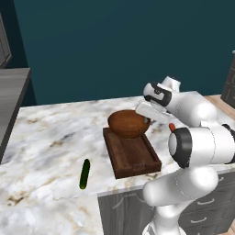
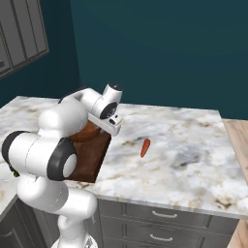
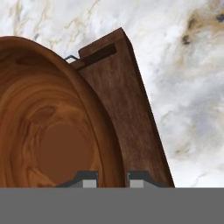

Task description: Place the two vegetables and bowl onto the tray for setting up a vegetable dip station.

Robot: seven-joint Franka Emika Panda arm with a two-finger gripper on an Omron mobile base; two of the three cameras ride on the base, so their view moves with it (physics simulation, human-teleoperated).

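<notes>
The round brown wooden bowl [image 1: 126,123] sits at the far end of the dark wooden tray [image 1: 135,158], leaning slightly. My gripper [image 1: 147,120] is at the bowl's right rim. In the hand view the bowl [image 3: 52,140] lies left, and its rim runs between the two fingertips [image 3: 90,179] of the gripper [image 3: 112,178], which is open around it. The tray's edge [image 3: 127,113] and a metal handle show beside the bowl. The dark green cucumber [image 1: 85,173] lies on the counter left of the tray. On the marble right of the tray lies the red-orange carrot [image 2: 145,147].
The marble counter [image 2: 184,140] stretches wide to the right of the carrot, with a wooden surface [image 2: 240,140] at its far right. Grey cabinets [image 2: 22,34] hang at the upper left. The counter's front edge runs just before the tray's near end.
</notes>
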